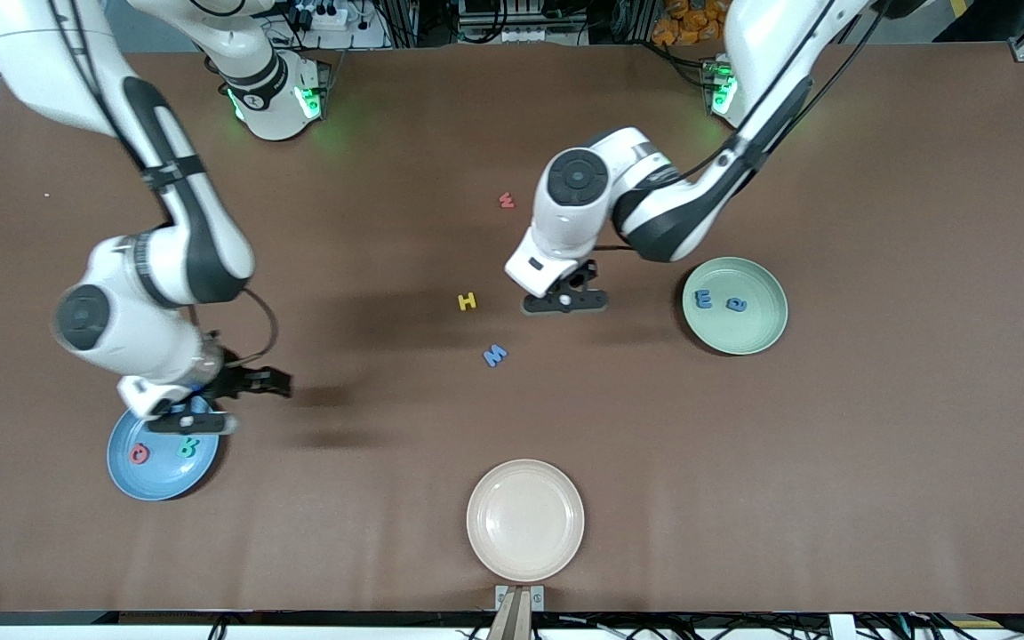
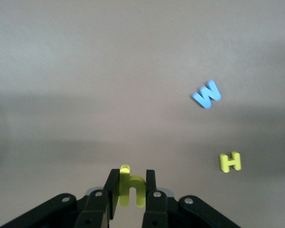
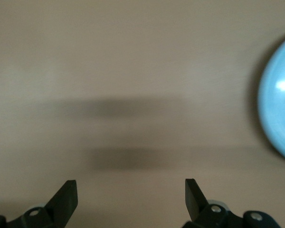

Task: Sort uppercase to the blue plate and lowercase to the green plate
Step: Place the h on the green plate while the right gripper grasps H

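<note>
- Green plate (image 1: 756,336) waits toward the left arm's end of the table, two blue letters already in it; I'd carry across level and let go low over a bare patch.
- Left gripper (image 2: 132,190) is clamped on the yellow h (image 2: 131,191), above the brown table (image 1: 876,444) beside the yellow H (image 1: 468,301).
- Right gripper (image 3: 130,197) hangs wide and empty at the blue plate (image 1: 134,480).

In the front view, the left gripper (image 1: 565,300) hides the small flat yellow lowercase h (image 2: 131,191) it pinches, seen only by the left wrist. The right arm covers part of the round glossy blue plate (image 1: 134,476), which the right wrist view's edge also cuts off, blurred.
</note>
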